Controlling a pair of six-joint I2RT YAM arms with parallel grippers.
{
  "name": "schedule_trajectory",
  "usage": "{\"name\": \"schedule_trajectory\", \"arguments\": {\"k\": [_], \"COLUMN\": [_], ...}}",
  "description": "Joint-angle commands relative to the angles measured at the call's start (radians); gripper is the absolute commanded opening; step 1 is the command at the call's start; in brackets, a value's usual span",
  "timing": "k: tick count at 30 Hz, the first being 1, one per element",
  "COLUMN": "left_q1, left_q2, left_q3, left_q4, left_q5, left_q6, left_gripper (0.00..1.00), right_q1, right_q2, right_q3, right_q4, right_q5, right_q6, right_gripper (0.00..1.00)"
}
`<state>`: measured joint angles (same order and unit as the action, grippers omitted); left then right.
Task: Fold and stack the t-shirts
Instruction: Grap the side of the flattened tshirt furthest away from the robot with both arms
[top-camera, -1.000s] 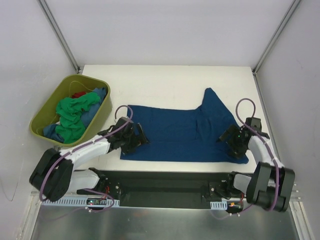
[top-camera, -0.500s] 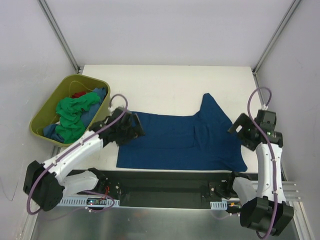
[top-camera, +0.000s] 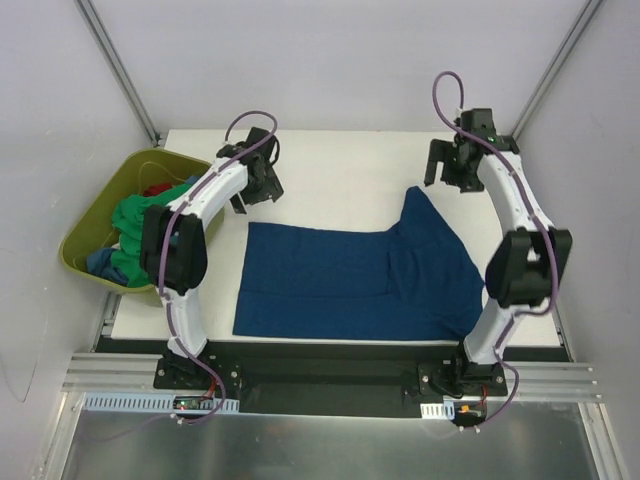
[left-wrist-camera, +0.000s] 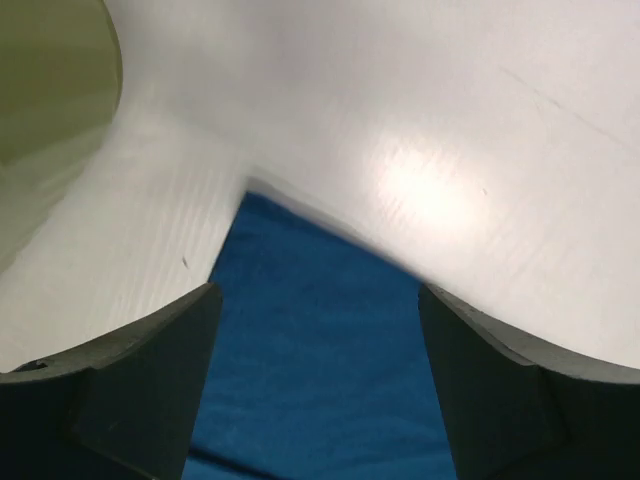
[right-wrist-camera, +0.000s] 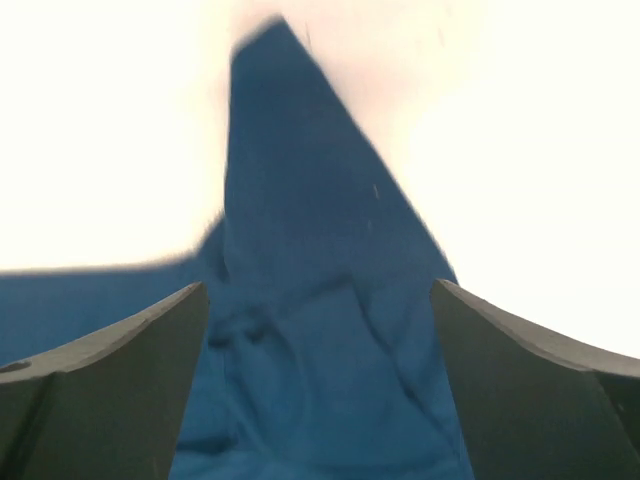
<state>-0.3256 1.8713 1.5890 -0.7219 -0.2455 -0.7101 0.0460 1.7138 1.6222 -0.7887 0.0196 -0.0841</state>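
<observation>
A blue t-shirt (top-camera: 355, 280) lies spread flat on the white table, one sleeve (top-camera: 425, 205) pointing to the far right. My left gripper (top-camera: 255, 185) hangs open and empty above the table just beyond the shirt's far left corner. That corner shows between its fingers in the left wrist view (left-wrist-camera: 300, 330). My right gripper (top-camera: 450, 170) hangs open and empty just beyond the sleeve tip. The sleeve shows in the right wrist view (right-wrist-camera: 300, 250). A green shirt (top-camera: 140, 225), a blue one (top-camera: 100, 262) and a red one (top-camera: 155, 188) lie crumpled in the tub.
An olive-green tub (top-camera: 95, 205) stands at the table's left edge, close to my left arm; its wall shows in the left wrist view (left-wrist-camera: 50, 90). White walls enclose the table on three sides. Bare white tabletop (top-camera: 340, 165) lies beyond the shirt.
Both grippers have moved from the shirt's near corners out to beyond its far edge. The shirt now lies a little nearer the front edge.
</observation>
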Motion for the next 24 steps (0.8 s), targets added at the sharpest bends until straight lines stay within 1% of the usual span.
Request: {"name": "schedule_trajectory", "arguments": {"k": [1, 2, 3, 4, 5, 6, 8, 9, 11, 14, 15, 18, 19, 21, 22, 23, 24], "left_q1": [0.011, 0.017, 0.019, 0.022, 0.023, 0.025, 0.026, 0.026, 0.028, 0.026, 0.028, 0.026, 0.025, 0.028, 0.028, 0.026, 0.028], "left_q2": [0.126, 0.147, 0.184, 0.202, 0.218, 0.250, 0.276, 0.293, 0.304, 0.324, 0.333, 0.345, 0.347, 0.348, 0.350, 0.351, 0.353], "left_q3": [0.152, 0.182, 0.195, 0.207, 0.227, 0.238, 0.258, 0.256, 0.247, 0.233, 0.230, 0.210, 0.198, 0.187, 0.183, 0.181, 0.181], "left_q4": [-0.151, -0.165, -0.169, -0.174, -0.175, -0.183, -0.194, -0.198, -0.202, -0.202, -0.202, -0.202, -0.202, -0.202, -0.202, -0.200, -0.200], "left_q5": [-0.109, -0.112, -0.116, -0.118, -0.121, -0.115, -0.115, -0.113, -0.113, -0.091, -0.084, -0.067, -0.069, -0.069, -0.072, -0.071, -0.067], "left_q6": [0.034, 0.032, 0.029, 0.024, 0.023, 0.021, 0.015, 0.014, -0.002, -0.014, -0.017, -0.032, -0.037, -0.045, -0.048, -0.048, -0.049], "left_gripper": [0.77, 0.74, 0.72, 0.71, 0.67, 0.66, 0.63, 0.62, 0.60, 0.55, 0.54, 0.50, 0.45, 0.42, 0.35, 0.33, 0.28], "right_q1": [0.037, 0.041, 0.046, 0.058, 0.064, 0.069, 0.080, 0.081, 0.086, 0.091, 0.089, 0.091, 0.092, 0.092, 0.094, 0.094, 0.094], "right_q2": [0.235, 0.280, 0.359, 0.397, 0.433, 0.504, 0.562, 0.610, 0.644, 0.690, 0.719, 0.738, 0.736, 0.734, 0.736, 0.745, 0.751], "right_q3": [0.271, 0.312, 0.346, 0.382, 0.451, 0.490, 0.574, 0.590, 0.611, 0.610, 0.654, 0.676, 0.671, 0.665, 0.666, 0.673, 0.679], "right_q4": [0.002, 0.003, 0.009, 0.017, 0.028, 0.025, 0.022, 0.025, 0.037, 0.063, 0.037, 0.009, 0.009, 0.005, -0.012, -0.026, -0.040], "right_q5": [0.023, 0.022, 0.022, 0.019, 0.023, 0.028, 0.037, 0.037, 0.026, 0.011, 0.002, -0.003, 0.002, -0.004, -0.010, -0.009, -0.004], "right_q6": [-0.083, -0.095, -0.101, -0.115, -0.134, -0.138, -0.140, -0.137, -0.134, -0.134, -0.128, -0.117, -0.115, -0.115, -0.118, -0.117, -0.114], "right_gripper": [0.97, 0.97, 0.97, 0.97, 0.97, 0.97, 0.97, 0.97, 0.97, 0.97, 0.98, 0.99, 0.97, 0.93, 0.92, 0.91, 0.90]}}
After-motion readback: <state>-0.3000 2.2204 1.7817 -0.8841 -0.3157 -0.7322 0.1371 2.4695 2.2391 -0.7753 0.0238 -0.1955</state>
